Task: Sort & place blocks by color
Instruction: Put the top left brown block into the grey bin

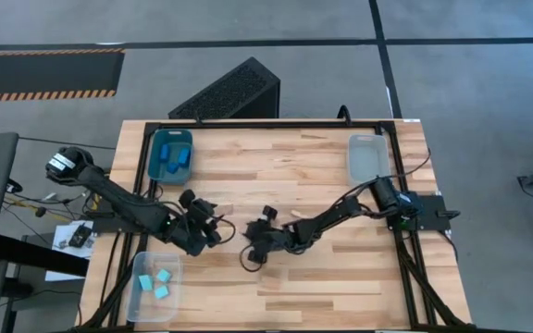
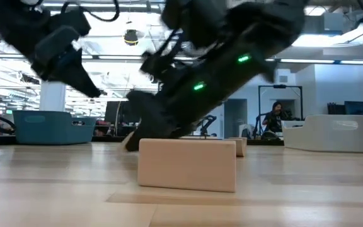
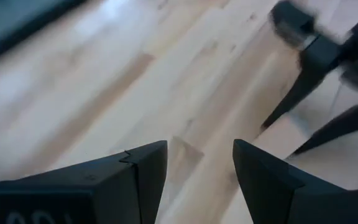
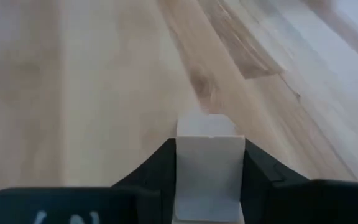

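Already sorted are light cyan blocks (image 1: 160, 283) in the clear bin (image 1: 139, 310) and dark blue blocks (image 1: 176, 163) in the teal bin (image 1: 152, 139); left gripper (image 1: 213, 228) hovers open mid-table, right gripper (image 4: 209, 163) clamps a tan wooden block (image 4: 208, 167), clear right-hand bin (image 1: 368, 141) unfilled

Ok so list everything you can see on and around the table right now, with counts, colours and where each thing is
Teal bin: one, table's far left corner, holding dark blue blocks; count unclear.
Clear bin: one, near left corner, holding three light cyan blocks.
Clear bin: one, far right corner.
Tan wood blocks: one between the right tool's fingers; at least two more lying on the table in the low view.
Black perforated box: one, on the floor beyond the table.
Person: one, seated in the room behind.
Left tool: open, mid-table.
Right tool: shut on a tan block.
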